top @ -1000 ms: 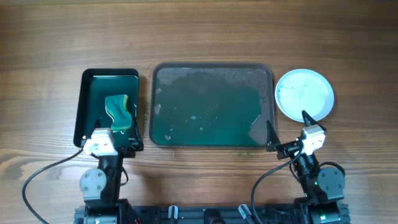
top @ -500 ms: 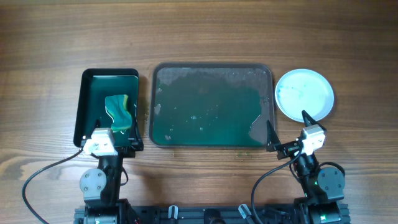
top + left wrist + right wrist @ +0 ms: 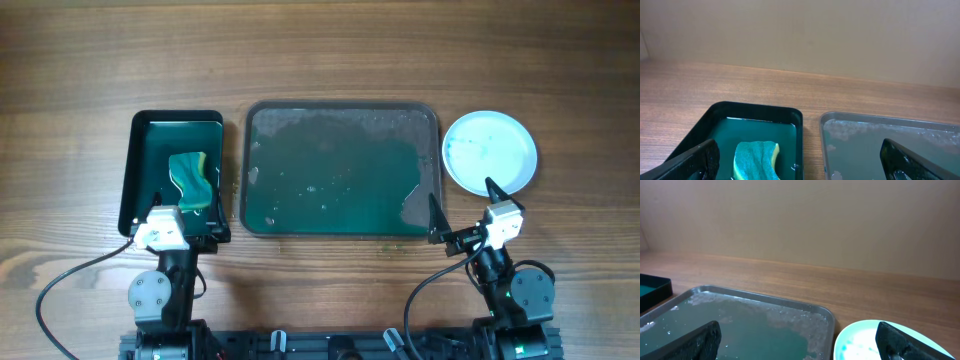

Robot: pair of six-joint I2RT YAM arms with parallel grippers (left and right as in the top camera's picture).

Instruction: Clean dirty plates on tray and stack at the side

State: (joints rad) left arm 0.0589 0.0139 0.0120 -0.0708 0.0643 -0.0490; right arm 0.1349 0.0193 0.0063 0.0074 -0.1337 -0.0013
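One plate lies right of the tray; a sponge sits in the black tray; left gripper and right gripper are spread wide, empty.

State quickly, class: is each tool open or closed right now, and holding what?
Left tool: open, holding nothing.
Right tool: open, holding nothing.

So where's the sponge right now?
In the overhead view the sponge lies in the small black tray on the left side, just left of the big grey tray.
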